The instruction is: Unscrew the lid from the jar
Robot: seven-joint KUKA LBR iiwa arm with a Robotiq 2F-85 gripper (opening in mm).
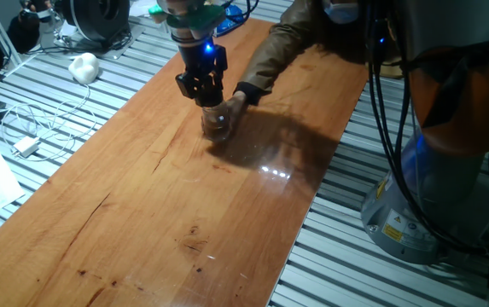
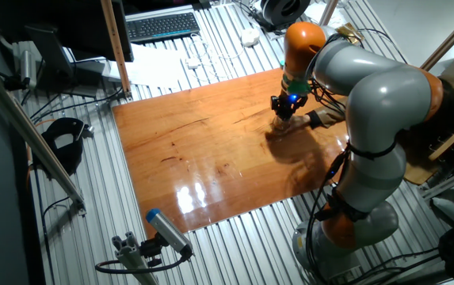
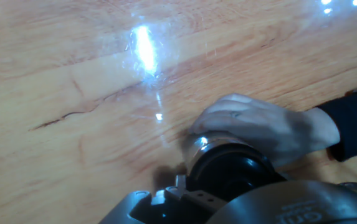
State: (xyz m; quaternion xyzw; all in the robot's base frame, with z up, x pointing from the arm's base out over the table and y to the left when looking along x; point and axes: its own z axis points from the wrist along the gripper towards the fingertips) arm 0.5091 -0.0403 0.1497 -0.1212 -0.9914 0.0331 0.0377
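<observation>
The small clear glass jar (image 1: 218, 127) stands upright on the wooden board (image 1: 142, 213), at its far middle. It also shows in the other fixed view (image 2: 280, 126). Its black lid (image 3: 228, 174) fills the lower middle of the hand view, with the glass rim (image 3: 197, 144) showing at its left. My gripper (image 1: 211, 105) stands straight above the jar, fingers down on the lid and closed on its top. A person's hand (image 3: 259, 127) in a dark sleeve wraps the jar from the right and holds it on the board.
The person's arm (image 1: 287, 51) reaches in from the far right side. A white object (image 1: 84, 66) and cables (image 1: 31, 128) lie on the slatted table left of the board. A keyboard (image 2: 163, 26) lies at the left edge. The arm's base (image 1: 432, 196) stands at the right.
</observation>
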